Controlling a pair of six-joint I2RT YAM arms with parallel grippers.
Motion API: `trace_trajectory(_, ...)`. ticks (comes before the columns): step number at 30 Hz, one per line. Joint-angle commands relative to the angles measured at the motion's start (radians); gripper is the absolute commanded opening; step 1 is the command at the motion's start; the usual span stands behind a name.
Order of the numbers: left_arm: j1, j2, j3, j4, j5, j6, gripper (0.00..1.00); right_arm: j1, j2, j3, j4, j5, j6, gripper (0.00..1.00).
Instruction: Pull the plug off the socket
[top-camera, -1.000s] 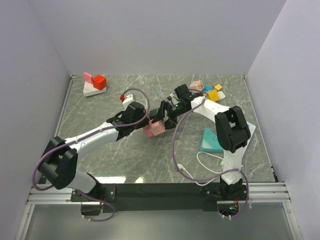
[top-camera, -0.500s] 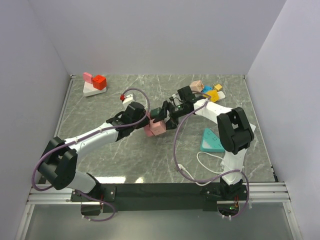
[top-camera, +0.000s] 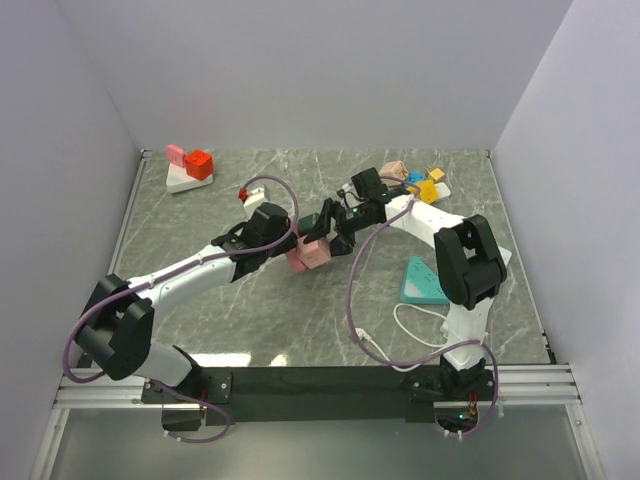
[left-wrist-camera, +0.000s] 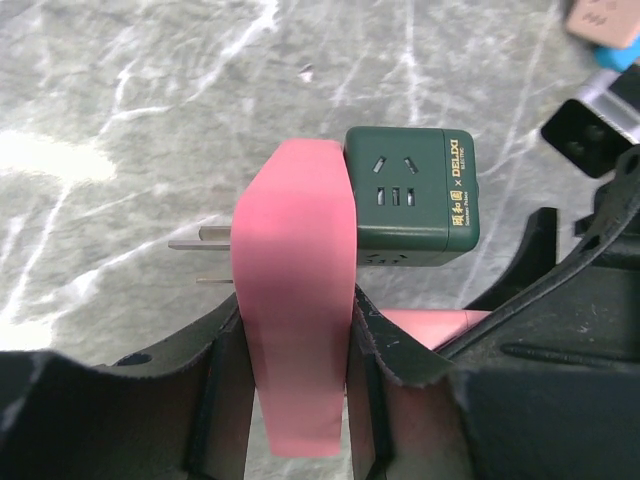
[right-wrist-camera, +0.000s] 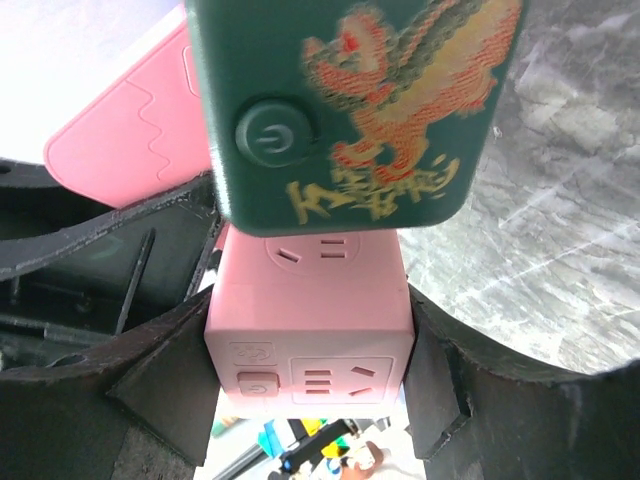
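- At mid-table, the left gripper (left-wrist-camera: 297, 315) is clamped tight on a pink plug (left-wrist-camera: 290, 220), whose prongs (left-wrist-camera: 200, 243) stick out bare on the far side.
- The right gripper (right-wrist-camera: 312, 320) is closed firmly on a pink cube (right-wrist-camera: 310, 375).
- The green socket cube (left-wrist-camera: 412, 185) sits flush against the pink plug only.
- Judgement: both grips are made, but no gap shows between the green cube and the plug, so the pull-apart itself appears outstanding.

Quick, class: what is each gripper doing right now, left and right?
Left gripper: closed on the pink pronged plug.
Right gripper: closed on the pink socket cube.
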Motion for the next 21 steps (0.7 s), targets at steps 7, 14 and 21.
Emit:
trace_trajectory(7,0.044,-0.035,-0.036,-0.109,-0.1,0.061,0.01,-0.2,-0.182,-0.059,0.05,-0.249,-0.072,0.0)
trace_trajectory(14,0.063,-0.046,-0.029,-0.119,-0.099,0.075,0.01,-0.272,-0.182,0.023,-0.076,-0.171,-0.142,0.0)
trace_trajectory(21,0.084,-0.067,-0.02,-0.119,-0.079,0.084,0.0,-0.406,-0.122,0.144,-0.094,0.223,-0.102,0.0)
